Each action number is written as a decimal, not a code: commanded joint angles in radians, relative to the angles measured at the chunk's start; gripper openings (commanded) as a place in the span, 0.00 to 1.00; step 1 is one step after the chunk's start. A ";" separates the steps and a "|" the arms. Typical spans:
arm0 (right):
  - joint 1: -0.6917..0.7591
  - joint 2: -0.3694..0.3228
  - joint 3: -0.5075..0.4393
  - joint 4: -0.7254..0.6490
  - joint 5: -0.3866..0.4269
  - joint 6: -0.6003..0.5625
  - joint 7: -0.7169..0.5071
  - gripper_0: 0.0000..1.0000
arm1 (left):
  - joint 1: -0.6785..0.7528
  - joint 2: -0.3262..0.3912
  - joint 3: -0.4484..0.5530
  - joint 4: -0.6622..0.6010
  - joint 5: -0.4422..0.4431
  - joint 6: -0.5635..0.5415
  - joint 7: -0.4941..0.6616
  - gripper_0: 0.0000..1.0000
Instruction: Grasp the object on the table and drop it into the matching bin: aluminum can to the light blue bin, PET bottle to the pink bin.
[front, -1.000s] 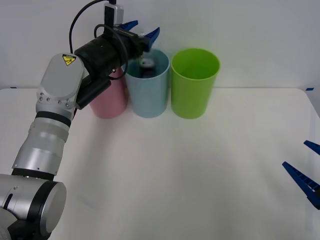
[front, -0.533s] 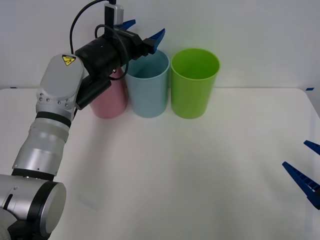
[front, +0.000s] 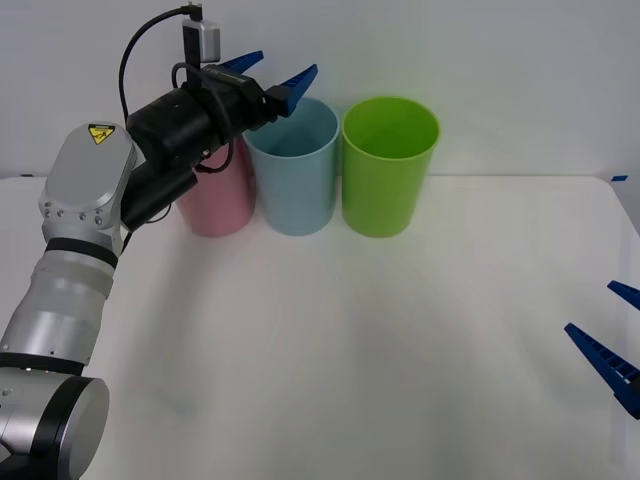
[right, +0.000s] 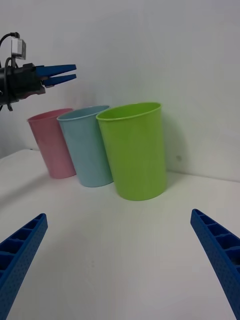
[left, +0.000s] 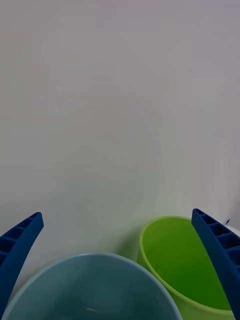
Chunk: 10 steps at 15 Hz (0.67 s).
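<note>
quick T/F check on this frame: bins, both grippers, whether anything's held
1. The left gripper is open and holds nothing. True.
2. The left gripper hangs above the lime green bin. False: it is up over the rim of the light blue bin, on the side toward the pink bin.
3. The three bins stand in a row at the far side of the table, the light blue one in the middle. True.
4. The right gripper is shut on a can. False: it is open and empty, low at the table's right edge.
5. The lime green bin lies tipped over. False: it stands upright.
</note>
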 joint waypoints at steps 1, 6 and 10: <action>0.000 0.000 0.000 0.000 0.000 0.000 0.000 1.00 | 0.067 0.034 -0.002 -0.072 0.066 -0.052 -0.011 1.00; 0.000 0.000 0.000 0.000 0.000 0.000 0.000 1.00 | 0.209 0.047 -0.022 -0.230 0.125 -0.066 -0.022 1.00; 0.000 0.000 0.000 0.000 0.000 0.000 0.000 1.00 | 0.300 0.050 -0.003 -0.304 0.148 -0.086 -0.038 1.00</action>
